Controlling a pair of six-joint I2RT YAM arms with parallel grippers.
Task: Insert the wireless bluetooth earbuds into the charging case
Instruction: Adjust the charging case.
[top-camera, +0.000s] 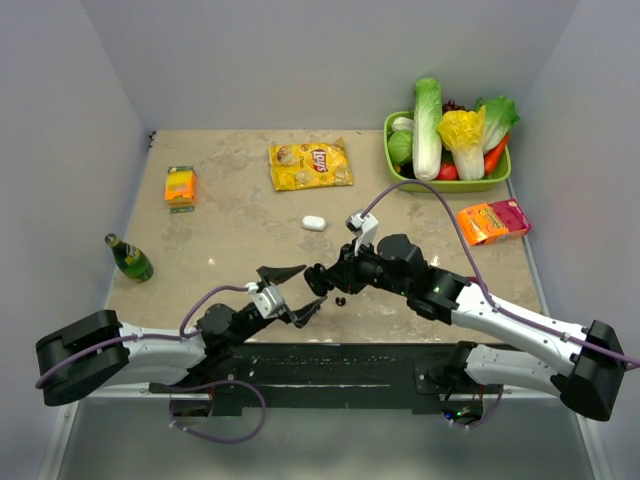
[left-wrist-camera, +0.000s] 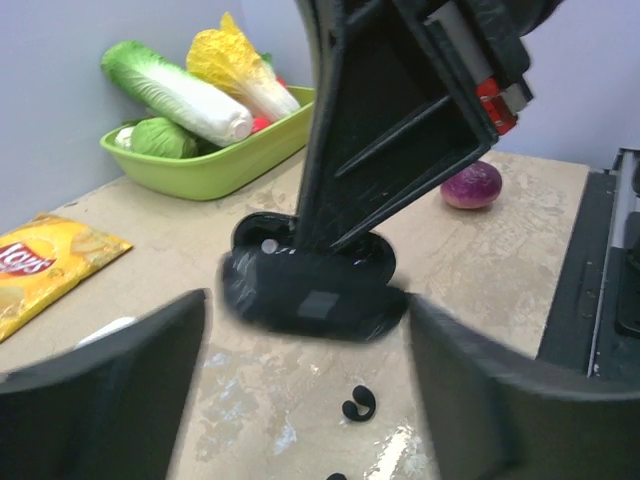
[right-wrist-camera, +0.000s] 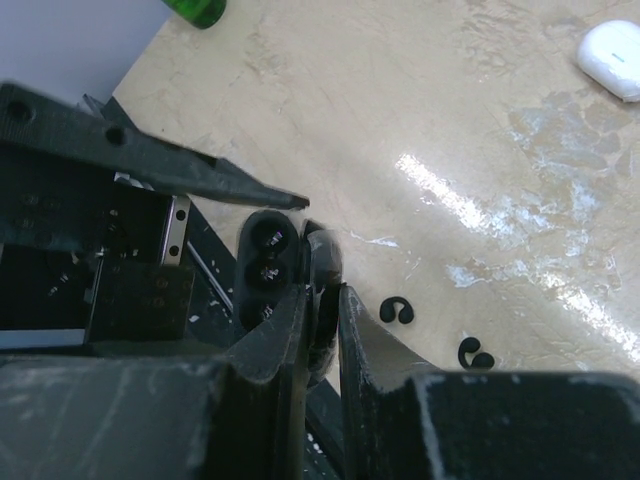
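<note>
Steadying the open black charging case (right-wrist-camera: 270, 262) in the narrowly pinched right end effector (right-wrist-camera: 320, 295) at the counter's (top-camera: 230, 220) near edge, with left end effector (top-camera: 303, 290) wide, empty. Next, probably: pinching nearby dark earbuds (right-wrist-camera: 398, 312).

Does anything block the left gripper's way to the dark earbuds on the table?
Yes, the black case and the right gripper holding it. The earbuds lie on bare table ahead of the open left gripper; the black case is nearer than them.

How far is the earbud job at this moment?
Done: the black case is open. In hand: the right gripper pinches one half of it, and the left gripper stands open beside it. Left: both dark buds lie on the table, none in the case. The white case lies apart.
</note>
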